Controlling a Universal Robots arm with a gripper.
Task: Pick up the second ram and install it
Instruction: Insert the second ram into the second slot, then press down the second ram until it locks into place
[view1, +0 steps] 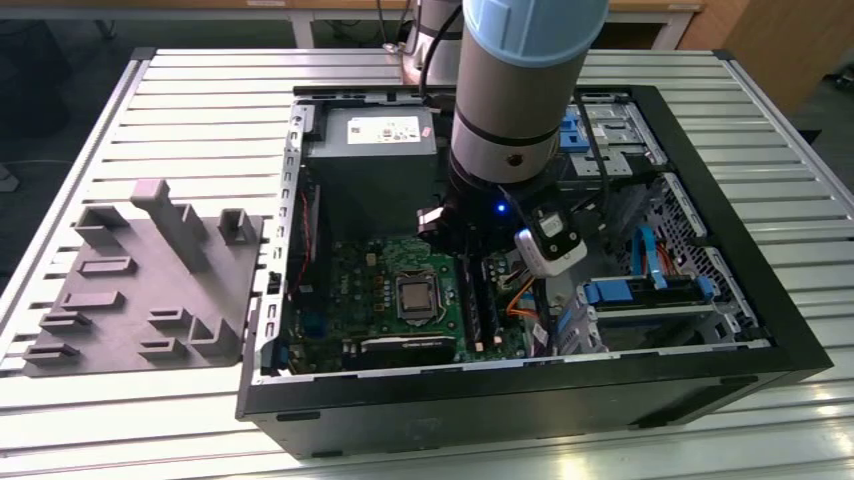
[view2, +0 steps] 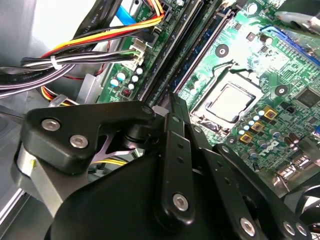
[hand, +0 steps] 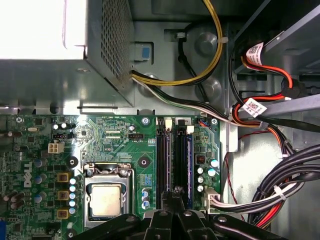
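The second ram (hand: 175, 189) is judged to be a light, thin and stiff board. It is also fragile, because small chips and a row of contacts are carried on it. It is best taken by its two flat faces near the upper edge, so that the contact edge is left free and the board is not bent. Only little of it can be seen: in the first wrist view a narrow dark edge appears just beyond the tips of the gripper (hand: 175, 196), seen from its thin side. Its colour and label cannot be made out. The fingers are drawn close together, with almost no gap, and they seem to hold nothing. The module sits in a memory slot (hand: 162, 160) of the green motherboard (hand: 110, 135), beside the processor socket (hand: 106, 199). A bluish strip is seen in the neighbouring slot. In the exterior view the arm is lowered into the open computer case (view1: 747, 250), and a grey fixture (view1: 147, 280) lies well apart on the slatted table (view1: 200, 90).
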